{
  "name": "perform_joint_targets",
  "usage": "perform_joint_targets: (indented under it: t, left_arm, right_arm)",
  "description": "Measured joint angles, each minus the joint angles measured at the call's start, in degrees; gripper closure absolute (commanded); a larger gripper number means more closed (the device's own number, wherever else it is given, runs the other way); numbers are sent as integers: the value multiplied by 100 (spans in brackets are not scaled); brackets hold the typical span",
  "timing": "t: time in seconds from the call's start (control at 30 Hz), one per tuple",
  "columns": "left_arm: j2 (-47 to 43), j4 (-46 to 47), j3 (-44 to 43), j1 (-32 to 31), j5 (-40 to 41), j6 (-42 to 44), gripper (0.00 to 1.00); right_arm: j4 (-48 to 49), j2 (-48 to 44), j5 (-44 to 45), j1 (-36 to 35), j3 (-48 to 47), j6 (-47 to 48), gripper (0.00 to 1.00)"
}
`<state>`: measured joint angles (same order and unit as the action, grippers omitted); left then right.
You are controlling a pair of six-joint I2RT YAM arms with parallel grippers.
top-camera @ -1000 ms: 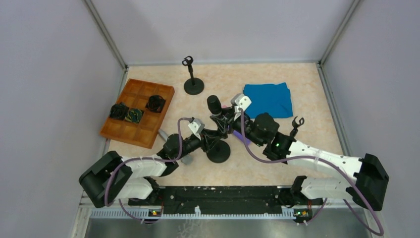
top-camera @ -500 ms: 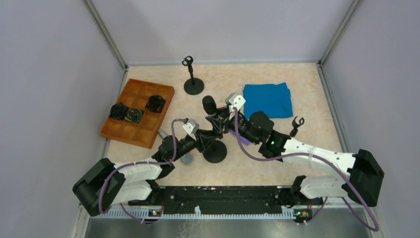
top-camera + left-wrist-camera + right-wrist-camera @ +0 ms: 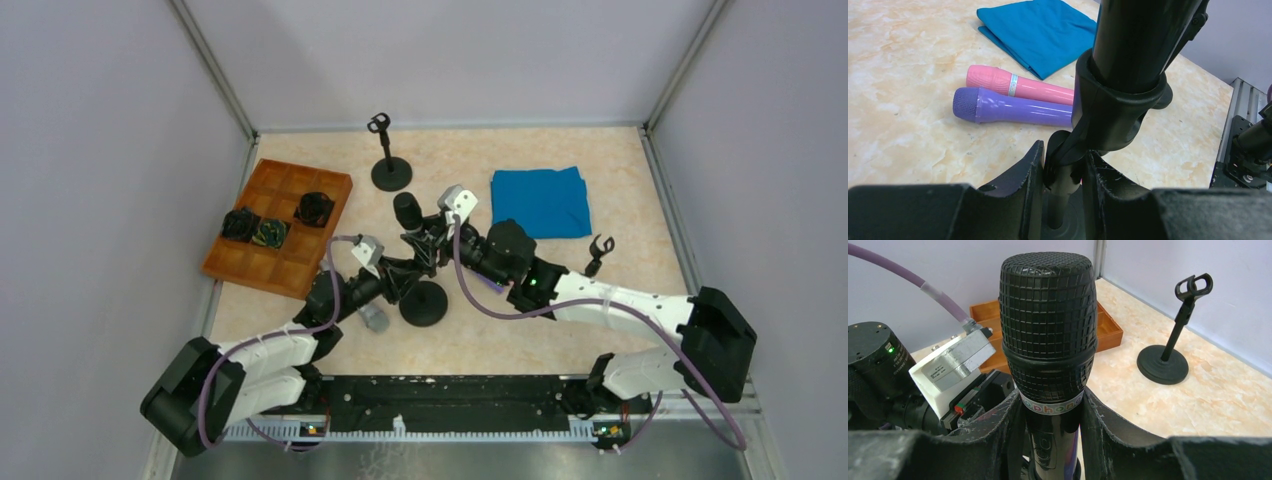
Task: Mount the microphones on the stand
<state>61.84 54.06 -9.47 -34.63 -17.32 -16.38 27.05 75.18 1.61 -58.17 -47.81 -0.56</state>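
The black microphone [image 3: 1048, 330] stands upright in the clip [image 3: 1113, 105] of a black stand whose round base [image 3: 423, 303] rests mid-table. My right gripper [image 3: 1050, 407] is shut on the microphone's body just below its head. My left gripper [image 3: 1063, 157] is shut on the stand's thin pole under the clip joint. Beyond them, the pink microphone [image 3: 1018, 85] and the purple microphone [image 3: 1008, 107] lie side by side on the table. The end of a silver-grey microphone [image 3: 373, 318] shows beside my left arm.
A second stand [image 3: 390, 170] with a bare clip stands at the back, and a third clip [image 3: 598, 248] pokes up behind my right arm. A blue cloth [image 3: 540, 200] lies at the back right. A wooden tray [image 3: 270, 265] with dark objects sits at the left.
Both arms have shifted left together, carrying the stand and the black microphone a short way left. Both grips are unchanged.
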Motion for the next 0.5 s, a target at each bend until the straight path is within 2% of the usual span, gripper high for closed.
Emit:
perform_joint_targets:
  t: [0.5]
  left_arm:
    - [-511, -426, 103, 662, -483, -205, 100]
  right_arm:
    - [560, 560, -81, -120, -151, 162, 100]
